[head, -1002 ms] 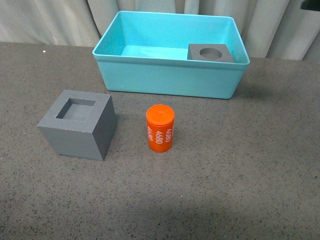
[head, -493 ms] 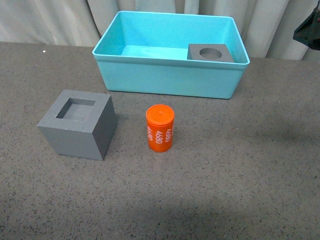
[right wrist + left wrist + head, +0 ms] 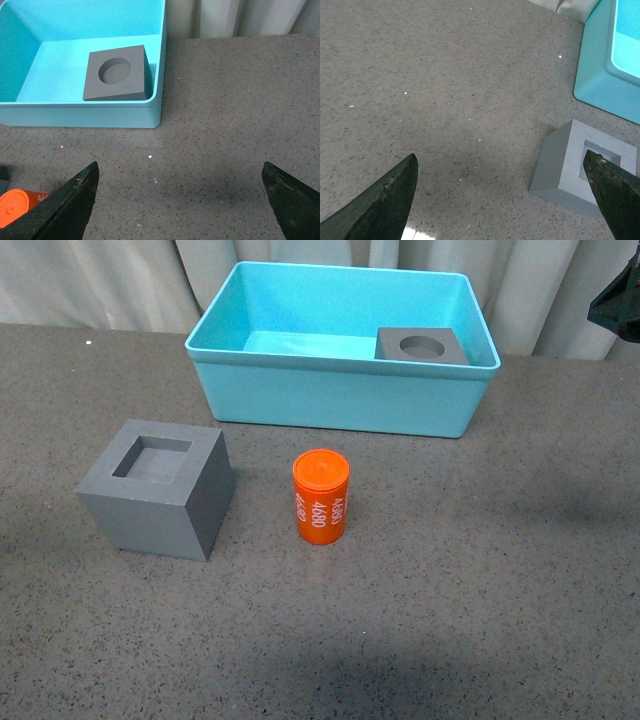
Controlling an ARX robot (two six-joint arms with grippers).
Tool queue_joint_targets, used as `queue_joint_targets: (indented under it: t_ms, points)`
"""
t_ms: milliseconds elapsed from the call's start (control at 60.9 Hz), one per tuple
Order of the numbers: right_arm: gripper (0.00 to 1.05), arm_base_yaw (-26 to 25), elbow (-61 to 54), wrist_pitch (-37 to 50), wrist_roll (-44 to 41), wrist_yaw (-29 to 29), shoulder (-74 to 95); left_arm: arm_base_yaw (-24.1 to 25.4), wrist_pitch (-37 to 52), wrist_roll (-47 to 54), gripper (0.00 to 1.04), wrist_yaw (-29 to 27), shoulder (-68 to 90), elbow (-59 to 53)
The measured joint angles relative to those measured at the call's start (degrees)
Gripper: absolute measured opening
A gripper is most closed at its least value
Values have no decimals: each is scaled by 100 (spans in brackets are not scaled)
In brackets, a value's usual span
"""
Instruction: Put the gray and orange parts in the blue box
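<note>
Front view: the blue box (image 3: 330, 395) already holds the round-recess gray cube (image 3: 422, 345) in its right near corner, while the square-recess gray cube (image 3: 155, 488) sits on the table in front of the box's left end and the orange cylinder (image 3: 321, 496) stands upright before its middle, both well apart from it. Left wrist view: the left gripper (image 3: 499, 160) hangs spread and empty over bare table, the square-recess cube beside one finger, nearer the box. Right wrist view: the right gripper (image 3: 180, 167), likewise spread and empty, hovers outside the box's right end. The square-recess cube looks the likely next pick. The left gripper should centre over it, close squarely on two opposite flat faces, and clear the rim before release.
</note>
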Motion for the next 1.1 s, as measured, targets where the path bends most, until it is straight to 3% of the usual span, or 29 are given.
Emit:
queue_joint_targets:
  t_ms: [378,1101]
  points:
    - [95,0,0,0,-2,0,0,-284,-503,-262,98,245,2173,1554]
    - [95,0,0,0,-4,0,-2,-966,-872,9,98,516,3366,2199]
